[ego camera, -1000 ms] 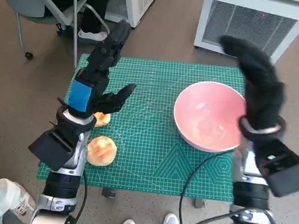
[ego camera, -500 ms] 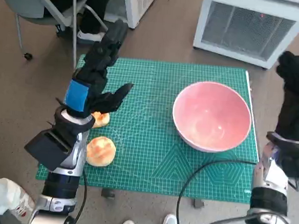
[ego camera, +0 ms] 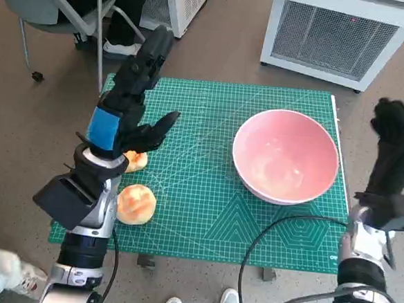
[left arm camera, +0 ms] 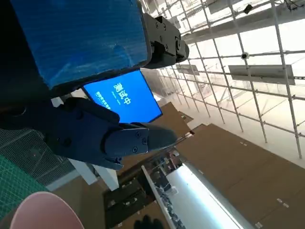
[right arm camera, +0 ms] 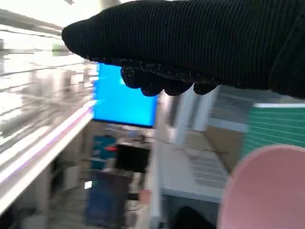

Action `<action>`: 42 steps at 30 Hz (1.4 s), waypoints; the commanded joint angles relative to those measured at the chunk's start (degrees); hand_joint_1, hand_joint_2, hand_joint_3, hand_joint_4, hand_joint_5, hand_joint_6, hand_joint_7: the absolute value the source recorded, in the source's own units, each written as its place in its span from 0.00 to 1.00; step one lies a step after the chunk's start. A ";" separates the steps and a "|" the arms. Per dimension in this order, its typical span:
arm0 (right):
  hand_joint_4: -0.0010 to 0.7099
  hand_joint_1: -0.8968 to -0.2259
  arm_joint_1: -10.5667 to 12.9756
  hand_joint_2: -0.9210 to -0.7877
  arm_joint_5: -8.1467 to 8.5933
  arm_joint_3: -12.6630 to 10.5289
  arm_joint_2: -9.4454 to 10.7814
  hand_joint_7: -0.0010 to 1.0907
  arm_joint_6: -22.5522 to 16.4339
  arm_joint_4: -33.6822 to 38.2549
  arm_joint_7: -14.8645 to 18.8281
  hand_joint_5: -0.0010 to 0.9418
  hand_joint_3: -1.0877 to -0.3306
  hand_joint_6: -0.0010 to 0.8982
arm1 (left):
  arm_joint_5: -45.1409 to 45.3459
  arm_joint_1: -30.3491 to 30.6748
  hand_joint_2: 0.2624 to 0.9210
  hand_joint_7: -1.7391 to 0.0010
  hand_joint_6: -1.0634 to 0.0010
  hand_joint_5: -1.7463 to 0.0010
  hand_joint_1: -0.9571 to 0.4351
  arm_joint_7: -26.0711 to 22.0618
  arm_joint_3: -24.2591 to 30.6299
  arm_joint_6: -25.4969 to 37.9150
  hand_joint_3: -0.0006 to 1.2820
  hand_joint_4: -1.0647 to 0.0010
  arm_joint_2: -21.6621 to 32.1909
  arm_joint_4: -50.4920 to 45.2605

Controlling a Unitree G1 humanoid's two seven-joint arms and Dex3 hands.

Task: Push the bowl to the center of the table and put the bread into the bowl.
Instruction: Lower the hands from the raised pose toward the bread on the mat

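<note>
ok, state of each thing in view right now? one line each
bowl: upright, empty, on the mat's right part, untouched.
bread: on the mat near its left front corner, not held.
smaller bread piece: on the mat, partly hidden under the left hand.
left hand: raised over the mat's left side, fingers apart, holds nothing.
right hand: raised beyond the mat's right edge, clear of the bowl, holds nothing.
green cutting mat: flat on the table.
</note>
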 commanded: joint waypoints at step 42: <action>0.28 0.62 -11.83 0.00 1.21 -1.24 12.23 0.23 19.88 11.19 5.33 0.00 0.27 0.12 | -0.02 3.59 1.00 0.99 0.71 1.00 0.31 0.29 2.31 3.28 0.28 0.81 1.89 -5.49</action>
